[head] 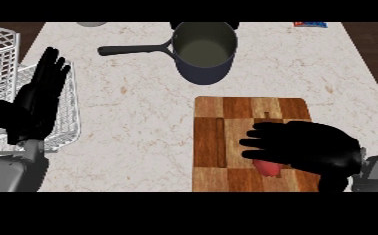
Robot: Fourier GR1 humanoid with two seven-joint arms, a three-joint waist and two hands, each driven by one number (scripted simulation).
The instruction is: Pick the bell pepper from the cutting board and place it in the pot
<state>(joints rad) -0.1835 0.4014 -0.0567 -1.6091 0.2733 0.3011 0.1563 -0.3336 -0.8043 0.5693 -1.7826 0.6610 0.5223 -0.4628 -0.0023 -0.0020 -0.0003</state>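
Note:
A red bell pepper (267, 168) lies on the wooden cutting board (221, 129) at the lower right, mostly hidden under my right hand (306, 146). That hand lies over the pepper with its fingers pointing left and still straight; only a small red patch shows below the fingers. A dark blue pot (204, 49) with a long black handle stands at the back centre, its inside showing nothing. My left hand (40, 96) rests open at the left edge, fingers up.
A white wire rack (63, 124) stands at the left under my left hand. A grey round object (91, 24) and a blue and red item (310, 24) sit at the counter's far edge. Bare marble counter (133, 109) lies between board and pot.

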